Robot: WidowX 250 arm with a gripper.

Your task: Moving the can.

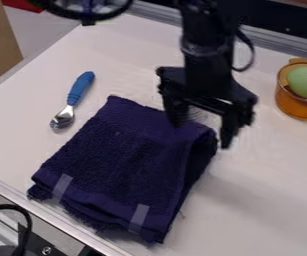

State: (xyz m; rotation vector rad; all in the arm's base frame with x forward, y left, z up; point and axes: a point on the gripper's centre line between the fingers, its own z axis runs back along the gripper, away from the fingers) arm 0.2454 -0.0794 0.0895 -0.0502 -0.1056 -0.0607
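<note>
From where I stood, a spoon (81, 86) lay at the left of the pale, smooth counter (22, 145), its smooth blue handle angled up and its shiny metal bowl nearest me. Right of it, a dark navy towel (122, 145) was spread out—thick, nubbly cloth, roughly squared, with two pale strips near its lower edge. Over the towel's upper right corner hung the black claw (201, 127), its two fingers wide apart. Between them showed the towel's folded edge. Farther right, a rounded, see-through amber cup (292, 107) had a smooth green egg shape (306, 82) in it.
</note>
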